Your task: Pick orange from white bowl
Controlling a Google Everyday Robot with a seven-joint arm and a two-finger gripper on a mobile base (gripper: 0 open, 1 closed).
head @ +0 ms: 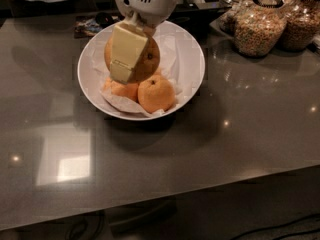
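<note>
Gripper (131, 66) is clamped on the orange (148, 59) just above the white bowl (198, 79) near the counter's (225, 149) far edge, so I'd say lifting step, next it needs raising clear of the smaller fruits (156, 94).

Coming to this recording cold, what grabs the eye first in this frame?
The robot's white gripper, its cream-yellow finger pressed on the large pale orange, sits over the back left of the wide glossy white bowl. Below it, smaller deep-orange fruits lie on crinkled white paper at the bowl's front. Glass jars of cereal stand at the grey table's far right.
</note>
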